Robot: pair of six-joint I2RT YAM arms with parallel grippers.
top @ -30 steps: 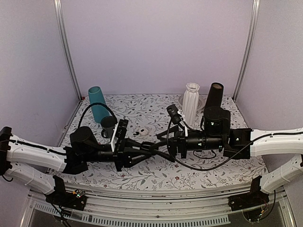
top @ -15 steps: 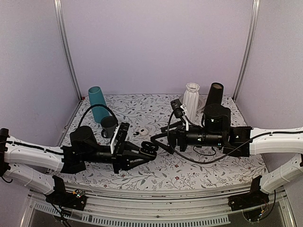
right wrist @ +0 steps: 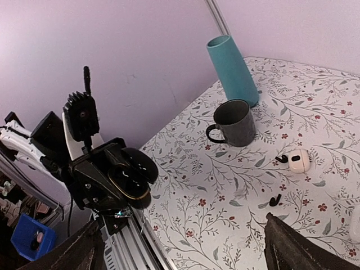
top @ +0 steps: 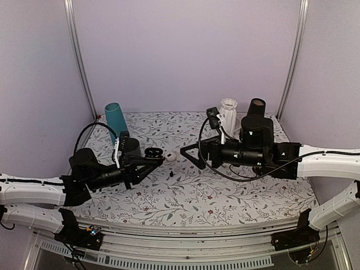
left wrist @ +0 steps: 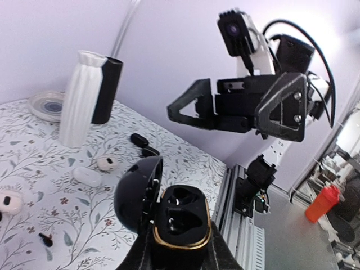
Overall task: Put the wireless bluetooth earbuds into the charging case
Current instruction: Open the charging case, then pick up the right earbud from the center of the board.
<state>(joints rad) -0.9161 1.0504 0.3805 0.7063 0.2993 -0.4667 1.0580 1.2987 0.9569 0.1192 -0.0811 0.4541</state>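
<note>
My left gripper [top: 151,156] is shut on the open glossy black charging case [top: 153,152] and holds it above the table near the grey mug. In the left wrist view the case [left wrist: 175,216] shows a gold rim, two dark sockets and its lid swung left. My right gripper [top: 189,155] is open and empty, facing the case from the right; it also shows in the left wrist view [left wrist: 225,109]. One tiny black earbud [right wrist: 275,200] lies on the cloth, also seen from above [top: 170,175]. A second black earbud [right wrist: 281,159] lies beside a white piece [right wrist: 298,161].
A grey mug [right wrist: 233,122] and a teal vase [right wrist: 232,70] stand at the back left. A white ribbed vase [top: 228,115], a black cylinder [top: 255,114] and a plate [left wrist: 46,104] stand at the back right. White pebble pieces [left wrist: 87,176] and small dark cases [left wrist: 139,139] lie nearby.
The two grippers have parted from the table's middle. My left gripper moved back and left, carrying the open case. My right gripper moved toward the back of the table.
</note>
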